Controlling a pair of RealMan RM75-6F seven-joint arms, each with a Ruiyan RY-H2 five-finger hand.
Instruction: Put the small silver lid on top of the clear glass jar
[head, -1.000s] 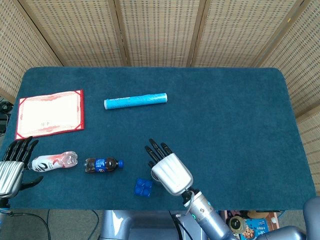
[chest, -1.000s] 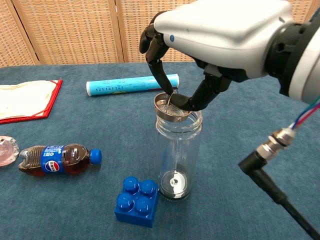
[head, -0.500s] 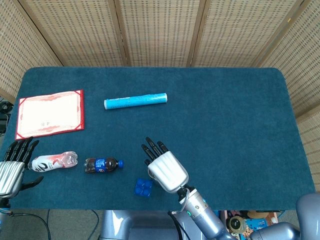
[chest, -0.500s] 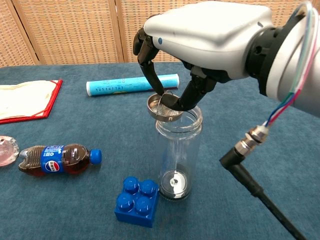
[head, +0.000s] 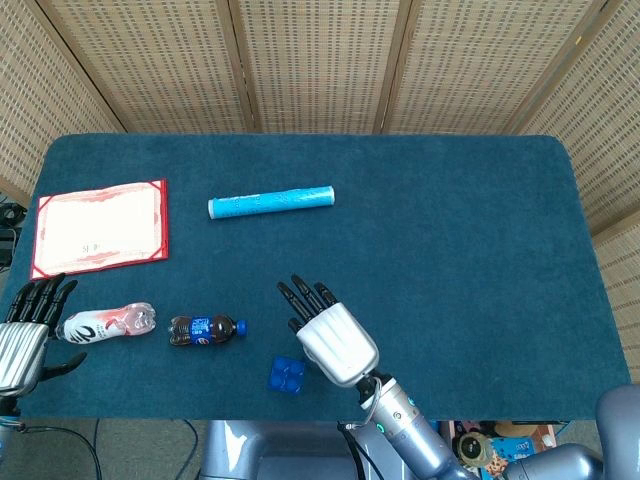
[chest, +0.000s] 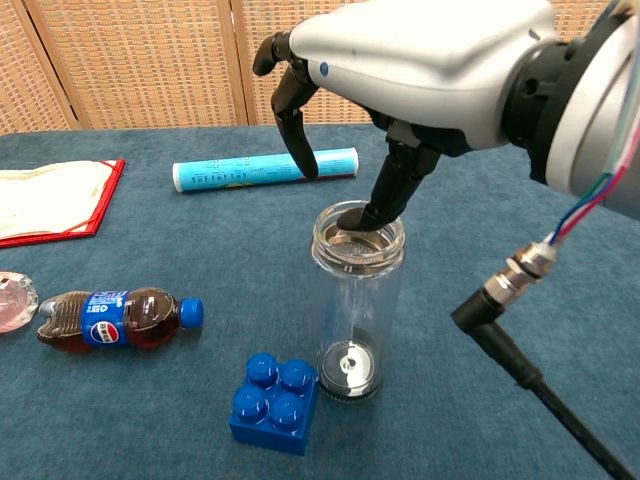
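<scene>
The clear glass jar (chest: 355, 320) stands upright on the blue table cloth, next to a blue brick (chest: 273, 402). The small silver lid (chest: 352, 241) lies level in the jar's mouth. My right hand (chest: 420, 60) hovers over the jar; its thumb tip reaches down to the lid's far edge, while the other fingers (chest: 296, 140) are lifted and spread to the left, off the lid. In the head view the right hand (head: 330, 338) hides the jar and lid. My left hand (head: 25, 335) hovers over the table's near left corner with straight fingers, holding nothing.
A small cola bottle (chest: 115, 318) and a pink bottle (head: 105, 323) lie left of the jar. A light blue tube (chest: 262, 168) lies behind it. A red-edged folder (head: 100, 226) sits far left. The right arm's black cable (chest: 530, 350) hangs right of the jar.
The lid went from tilted and pinched at the jar's left rim to lying flat in the jar's mouth. The right hand's fingers lifted away from it and spread.
</scene>
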